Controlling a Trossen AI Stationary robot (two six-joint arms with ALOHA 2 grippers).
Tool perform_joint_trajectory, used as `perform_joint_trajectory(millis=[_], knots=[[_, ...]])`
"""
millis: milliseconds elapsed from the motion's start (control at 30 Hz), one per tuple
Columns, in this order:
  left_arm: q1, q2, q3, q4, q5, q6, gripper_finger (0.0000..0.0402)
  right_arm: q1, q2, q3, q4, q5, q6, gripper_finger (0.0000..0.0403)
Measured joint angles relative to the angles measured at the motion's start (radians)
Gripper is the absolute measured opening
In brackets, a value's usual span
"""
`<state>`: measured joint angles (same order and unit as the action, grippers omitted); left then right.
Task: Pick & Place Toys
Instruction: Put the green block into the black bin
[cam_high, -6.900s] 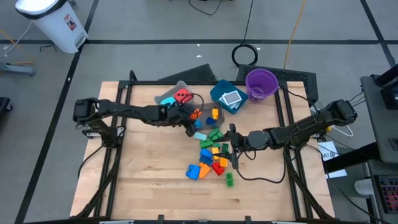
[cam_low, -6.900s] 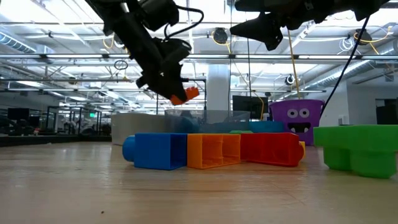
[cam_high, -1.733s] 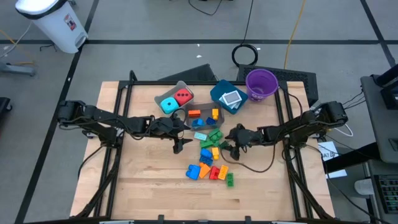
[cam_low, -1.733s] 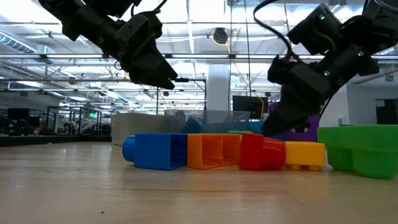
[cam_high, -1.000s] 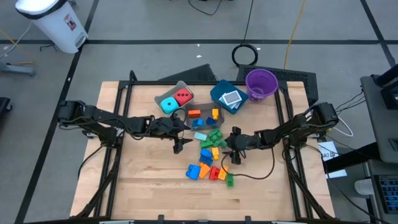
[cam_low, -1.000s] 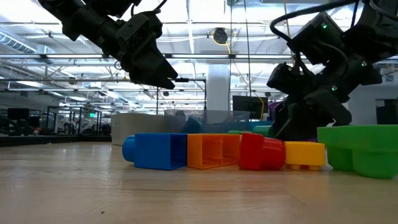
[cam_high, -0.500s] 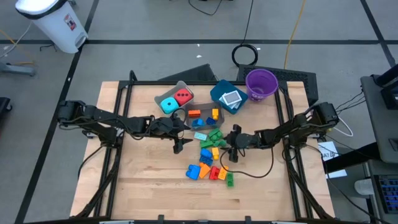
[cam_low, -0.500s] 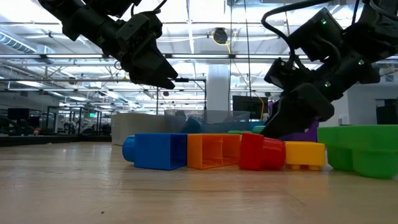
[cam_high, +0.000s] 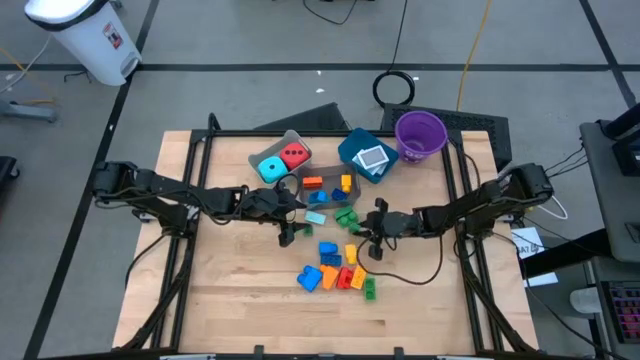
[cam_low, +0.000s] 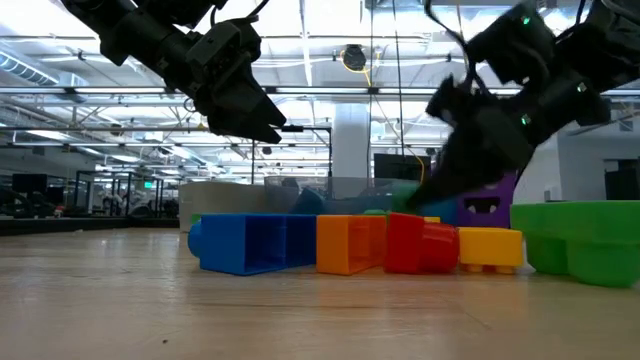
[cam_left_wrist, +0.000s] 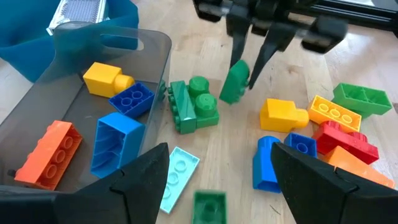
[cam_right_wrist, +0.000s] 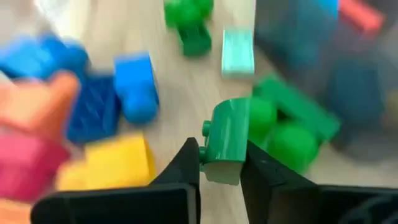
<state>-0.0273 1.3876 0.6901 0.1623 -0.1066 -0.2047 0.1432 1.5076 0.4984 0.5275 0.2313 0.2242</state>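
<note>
Hovering beside the dark bin (cam_high: 322, 187), the left gripper (cam_high: 285, 237) hangs with fingers spread, holding nothing. Just across the brick pile (cam_high: 338, 277), the right gripper (cam_right_wrist: 219, 167) is clenched on a green brick (cam_right_wrist: 225, 140), lifted above the table (cam_high: 230, 290).
</note>
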Motion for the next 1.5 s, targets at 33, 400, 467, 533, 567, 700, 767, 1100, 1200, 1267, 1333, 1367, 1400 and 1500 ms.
perform_joint_trajectory(millis=[33,400,467,533,567,700,767,1100,1200,1267,1333,1367,1400,1500], knots=[[0.0,0.0,0.0,0.0,0.0,0.0,0.0285,0.0,-0.015,0.0,0.018,0.0,0.0,0.0044],[0.0,0.0,0.0,0.012,-0.01,0.009,0.0285,-0.059,-0.085,0.002,0.452,0.002,-0.04,0.0044],[0.0,0.0,0.0,0.013,-0.017,0.009,0.0285,-0.096,-0.074,0.003,0.455,0.004,-0.05,0.0044],[0.0,0.0,0.0,0.013,-0.017,0.009,0.0285,-0.134,-0.063,0.002,0.425,0.007,-0.051,0.0046],[0.0,0.0,0.0,0.013,-0.017,0.008,0.0285,-0.152,-0.05,0.002,0.414,0.009,-0.04,0.0047],[0.0,0.0,0.0,0.013,-0.017,0.008,0.0285,-0.206,-0.007,0.0,0.306,0.008,0.021,0.0049],[0.0,0.0,0.0,0.013,-0.017,0.008,0.0285,-0.219,-0.002,0.001,0.287,0.008,0.015,0.0054],[-0.001,0.0,0.0,0.014,-0.017,0.004,0.0285,-0.201,-0.008,0.001,0.299,0.007,0.018,0.0191],[-0.001,0.0,0.0,0.014,-0.016,-0.017,0.0285,-0.2,-0.008,0.001,0.322,-0.001,0.008,0.0234],[-0.001,0.0,0.0,0.009,-0.016,-0.044,0.0285,-0.195,-0.008,0.001,0.348,-0.02,0.007,0.0253],[-0.001,0.0,0.0,-0.013,-0.016,-0.056,0.0285,-0.182,-0.016,0.001,0.364,-0.027,0.001,0.0266],[-0.001,0.0,0.0,-0.027,-0.016,-0.06,0.0285,-0.174,-0.02,0.001,0.377,-0.028,-0.009,0.0271],[-0.001,0.0,0.0,-0.036,-0.017,-0.06,0.0285,-0.164,-0.027,0.001,0.381,-0.027,-0.023,0.0273],[-0.001,0.0,0.0,-0.041,-0.017,-0.06,0.0285,-0.135,-0.045,0.002,0.371,-0.026,-0.08,0.0275]])
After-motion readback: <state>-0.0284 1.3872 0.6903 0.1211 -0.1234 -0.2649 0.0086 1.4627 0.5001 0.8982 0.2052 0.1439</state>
